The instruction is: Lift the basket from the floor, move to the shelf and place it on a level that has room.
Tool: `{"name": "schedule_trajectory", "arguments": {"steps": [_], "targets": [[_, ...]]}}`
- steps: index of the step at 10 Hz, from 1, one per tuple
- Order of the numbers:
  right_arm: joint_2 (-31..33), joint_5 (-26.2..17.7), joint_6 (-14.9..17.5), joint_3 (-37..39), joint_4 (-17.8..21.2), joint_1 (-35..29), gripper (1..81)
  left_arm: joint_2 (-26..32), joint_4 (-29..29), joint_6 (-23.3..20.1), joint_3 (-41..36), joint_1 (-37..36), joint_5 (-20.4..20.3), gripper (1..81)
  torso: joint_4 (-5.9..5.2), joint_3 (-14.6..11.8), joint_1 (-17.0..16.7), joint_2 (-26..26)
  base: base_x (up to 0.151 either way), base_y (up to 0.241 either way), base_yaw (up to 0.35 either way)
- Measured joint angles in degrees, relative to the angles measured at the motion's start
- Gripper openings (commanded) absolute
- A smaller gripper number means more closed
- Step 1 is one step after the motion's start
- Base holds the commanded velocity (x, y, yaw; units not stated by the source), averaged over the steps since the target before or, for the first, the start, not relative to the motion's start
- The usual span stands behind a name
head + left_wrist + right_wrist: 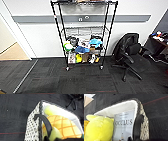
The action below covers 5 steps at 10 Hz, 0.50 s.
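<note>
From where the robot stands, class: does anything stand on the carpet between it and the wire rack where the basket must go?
Nothing visible does. The floor up to the shelf is bare carpet. An office chair stands off to the rack's right, beside that path. The basket shows close at both wrists.

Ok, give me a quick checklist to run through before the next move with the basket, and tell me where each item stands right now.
1. Shelf ahead and facing the robot: ok.
2. Room on the second level from the top: ok, it looks bare.
3. Lower levels free: not ok, crowded with items.
4. Floor between robot and shelf free: ok.
5. Office chair away from the shelf front: ok, it stands off to the side.
6. Grip on the basket and its handle: ok, both grippers hold it. The yellow plush toy and Oculus box sit inside.
</note>
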State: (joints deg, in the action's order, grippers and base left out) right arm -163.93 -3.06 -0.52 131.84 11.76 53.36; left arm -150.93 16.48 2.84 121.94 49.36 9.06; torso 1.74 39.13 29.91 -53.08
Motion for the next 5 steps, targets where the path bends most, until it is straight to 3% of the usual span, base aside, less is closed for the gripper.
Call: {"name": "schedule_trajectory", "arguments": {"steps": [5], "targets": [[0.20,-0.73,0.00,0.00,0.00,0.26,1.0,-0.22,-0.02,0.05,0.02,1.52,-0.11,1.0,0.00,-7.02,-6.34,9.60,0.000,0.000,0.000]]}}
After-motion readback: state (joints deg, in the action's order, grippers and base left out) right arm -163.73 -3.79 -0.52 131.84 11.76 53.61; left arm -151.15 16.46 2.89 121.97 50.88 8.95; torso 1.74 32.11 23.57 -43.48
